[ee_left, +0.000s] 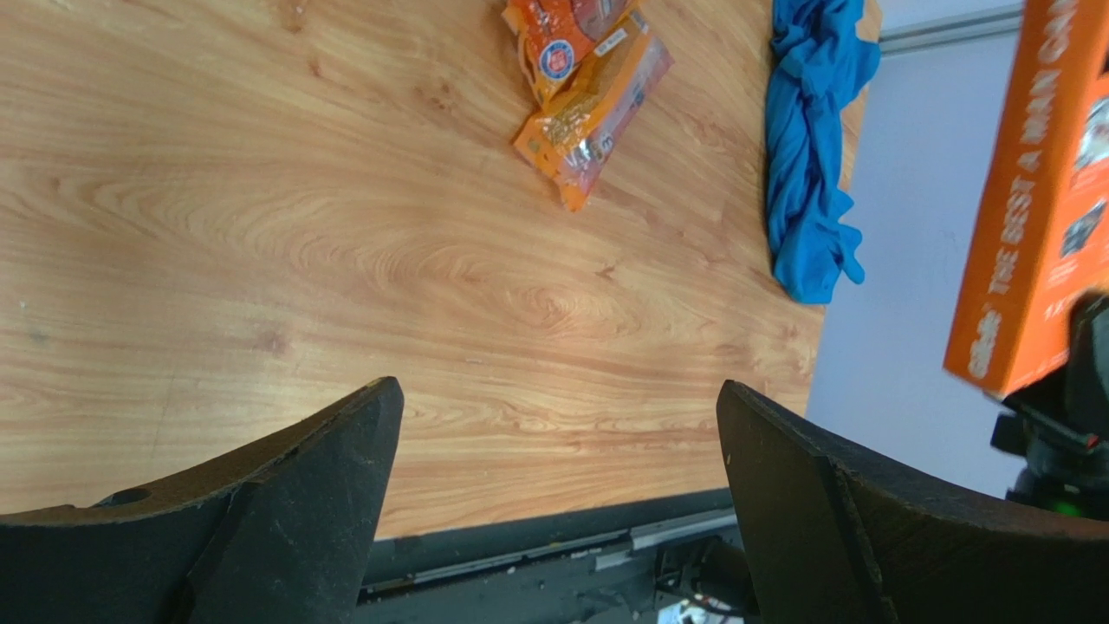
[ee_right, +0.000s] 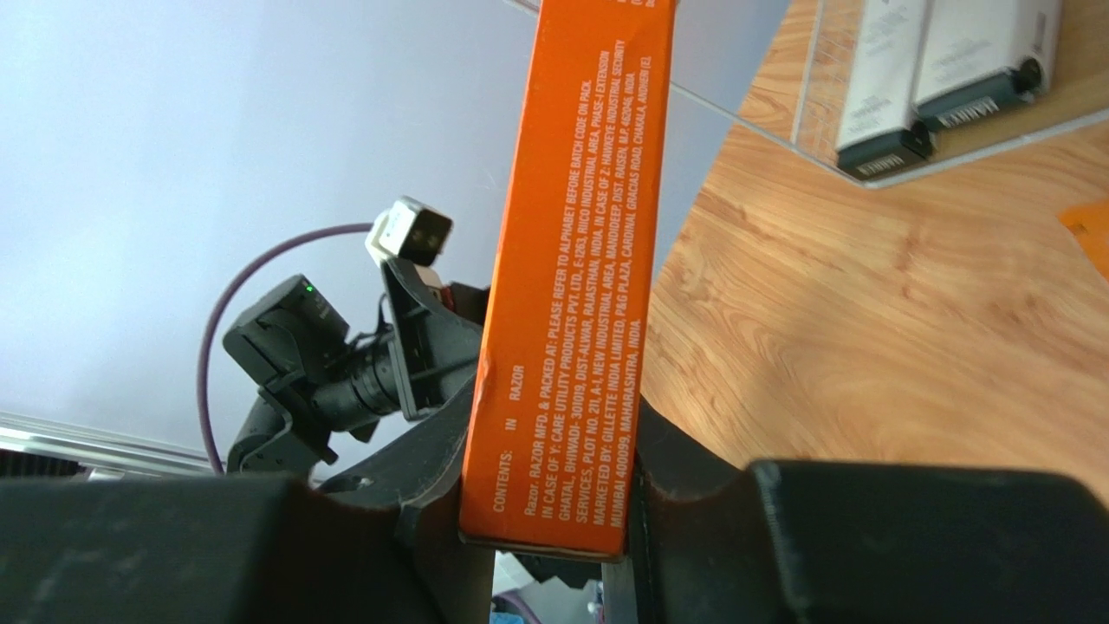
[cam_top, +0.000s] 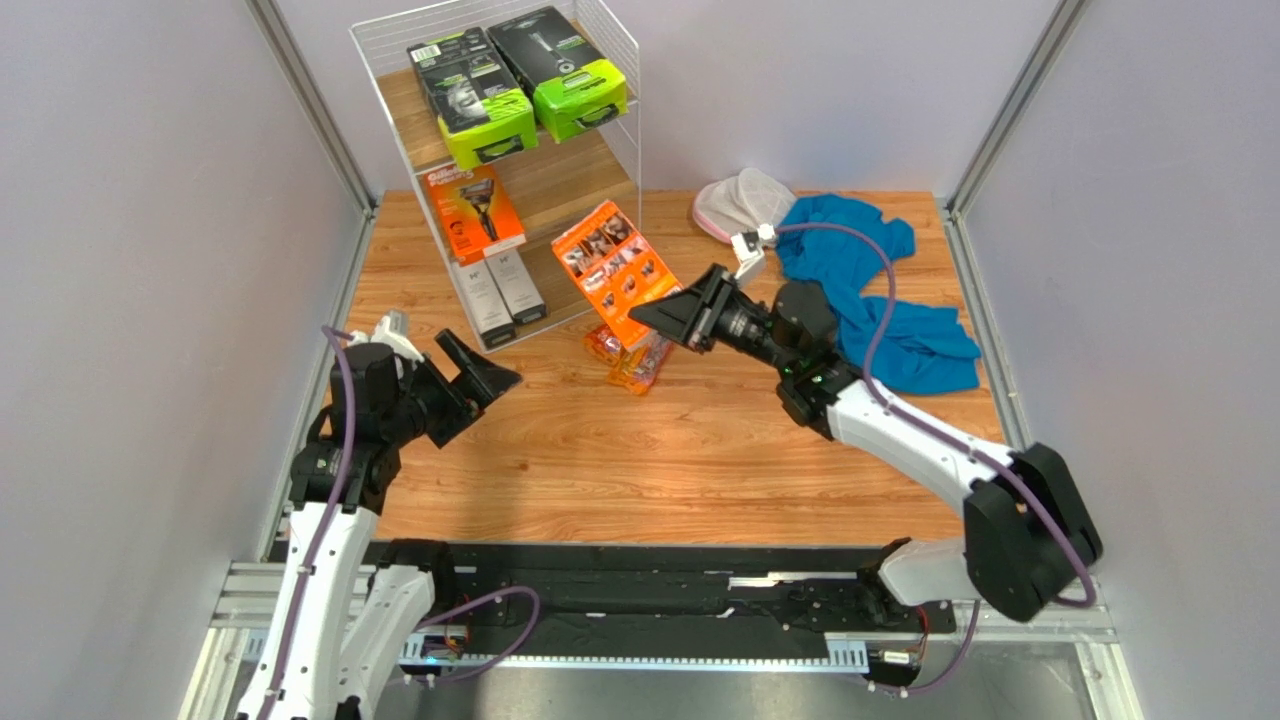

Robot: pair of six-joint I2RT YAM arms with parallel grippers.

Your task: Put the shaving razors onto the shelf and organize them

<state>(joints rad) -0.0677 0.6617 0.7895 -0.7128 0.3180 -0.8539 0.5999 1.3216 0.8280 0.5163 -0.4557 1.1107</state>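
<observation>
The white wire shelf (cam_top: pixel 577 176) stands at the back left. Two black and lime-green razor packs (cam_top: pixel 478 98) (cam_top: pixel 559 71) lie on its top tier, and an orange Gillette box (cam_top: pixel 473 213) rests on the middle tier. My right gripper (cam_top: pixel 672 318) is shut on a second orange Gillette box (cam_top: pixel 613 267) and holds it above the table just right of the shelf; its fingers clamp the box's narrow end (ee_right: pixel 586 260). Two small orange blister packs (cam_top: pixel 631 357) (ee_left: pixel 586 91) lie on the table under it. My left gripper (cam_top: pixel 481 368) (ee_left: pixel 557 416) stands open and empty near the shelf's front.
Two slim grey-white boxes (cam_top: pixel 501 288) (ee_right: pixel 937 78) lie on the shelf's bottom tier. A blue cloth (cam_top: pixel 872 285) (ee_left: pixel 810 143) and a white mesh bag (cam_top: pixel 741 203) lie at the back right. Grey walls close in on both sides of the wooden table (cam_top: pixel 601 465).
</observation>
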